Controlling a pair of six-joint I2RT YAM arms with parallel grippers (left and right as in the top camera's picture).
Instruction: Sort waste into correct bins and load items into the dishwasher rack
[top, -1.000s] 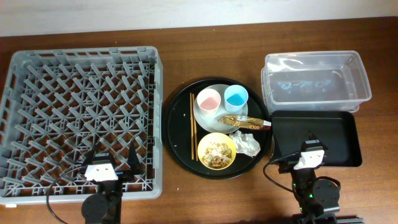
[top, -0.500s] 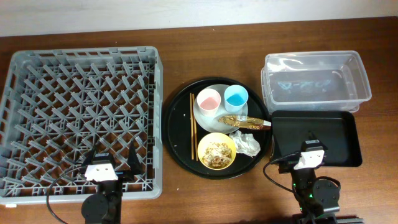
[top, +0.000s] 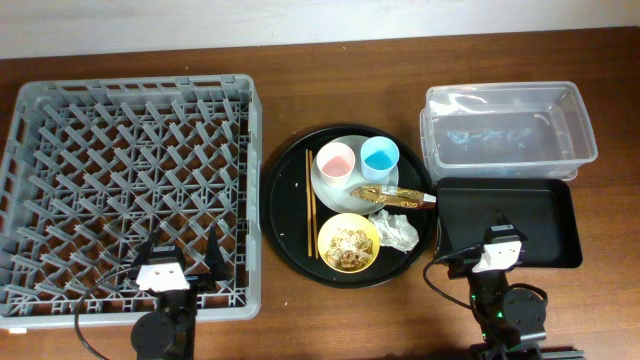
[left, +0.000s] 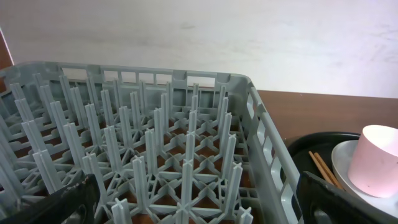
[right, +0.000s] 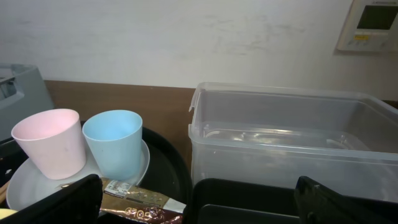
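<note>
Left fingers (left: 62, 205) and right fingers (right: 56, 202) both gape wide, empty, at the tabletop's (top: 330, 60) near edge. Snack wrapper (top: 392, 195), tissue (top: 398, 232), scrap-filled yellow bowl (top: 347, 243) crowd the round black tray (top: 282, 212) btwn dishwasher rack (top: 130, 86) & clear tub (top: 505, 92). Risk: wrapper overlaps plate (top: 335, 186); a careless pull could topple the blue cup (top: 380, 156).

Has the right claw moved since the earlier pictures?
No. The right claw sits at the same spot over the near edge of the black tray.
</note>
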